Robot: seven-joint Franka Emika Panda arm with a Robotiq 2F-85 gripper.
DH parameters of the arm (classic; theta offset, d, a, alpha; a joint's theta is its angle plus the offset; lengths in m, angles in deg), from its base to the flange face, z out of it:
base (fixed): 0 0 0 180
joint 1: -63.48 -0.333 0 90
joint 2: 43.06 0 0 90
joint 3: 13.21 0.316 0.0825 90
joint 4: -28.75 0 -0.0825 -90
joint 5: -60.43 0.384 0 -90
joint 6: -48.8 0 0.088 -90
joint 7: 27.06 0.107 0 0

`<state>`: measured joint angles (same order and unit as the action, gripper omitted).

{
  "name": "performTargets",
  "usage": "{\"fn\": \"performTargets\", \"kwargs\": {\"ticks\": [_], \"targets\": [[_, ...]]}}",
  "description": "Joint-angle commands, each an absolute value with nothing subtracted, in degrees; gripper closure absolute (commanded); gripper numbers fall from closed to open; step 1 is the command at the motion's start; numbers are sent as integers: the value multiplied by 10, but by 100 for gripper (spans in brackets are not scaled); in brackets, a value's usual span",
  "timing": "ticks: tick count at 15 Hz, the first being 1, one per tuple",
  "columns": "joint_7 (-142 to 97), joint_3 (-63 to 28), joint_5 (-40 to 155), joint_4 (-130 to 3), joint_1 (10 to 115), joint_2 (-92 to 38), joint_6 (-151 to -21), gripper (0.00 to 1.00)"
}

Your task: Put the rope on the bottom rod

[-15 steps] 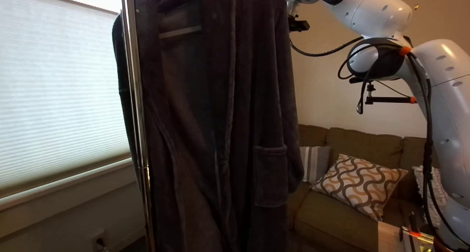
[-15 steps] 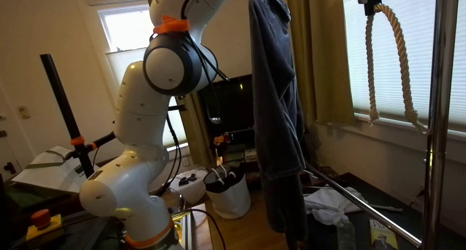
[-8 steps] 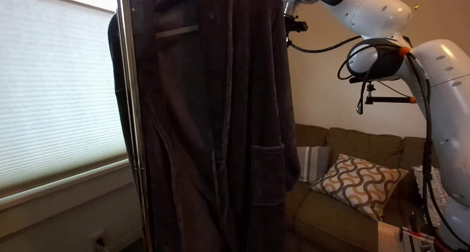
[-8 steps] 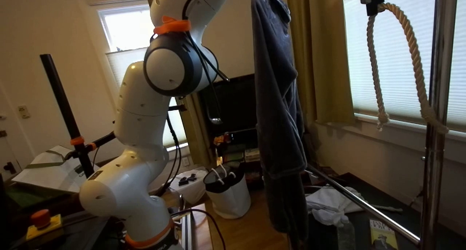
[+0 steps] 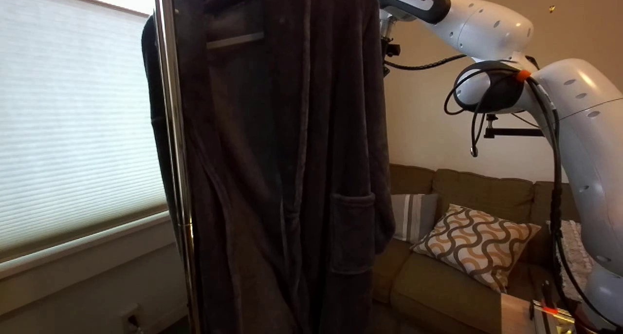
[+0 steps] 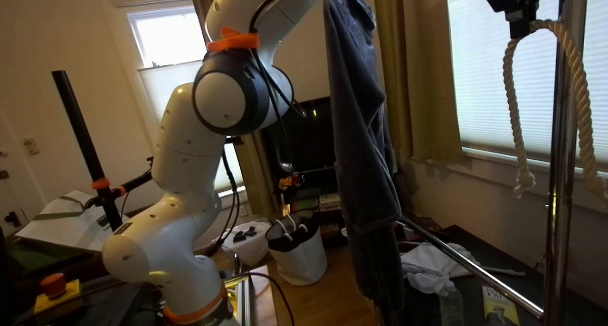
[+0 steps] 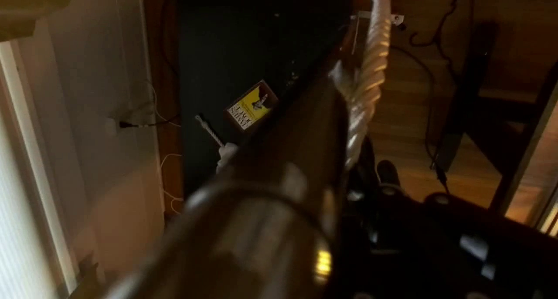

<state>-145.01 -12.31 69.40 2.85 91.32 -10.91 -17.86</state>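
Rope, pale and coarsely twisted, hangs in an inverted U at the upper right of an exterior view, its top clamped in the black gripper, its left end thick and frayed. Smooth and chrome, the bottom rod slants across the lower right, apart from it. Right of centre, a plush grey robe droops in soft folds.

Pinched in the hand, a pale twisted rope hangs in two strands, one end frayed, as we see it in an exterior view, above and apart from the bottom rod, shiny and straight.
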Motion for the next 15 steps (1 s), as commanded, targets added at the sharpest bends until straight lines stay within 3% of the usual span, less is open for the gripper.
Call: {"fn": "performTargets", "kwargs": {"ticks": [1, 15], "targets": [[-1354, -147, 681, 26, 903, -113, -186, 97], [-922, -174, 635, 35, 862, -171, -174, 97]]}}
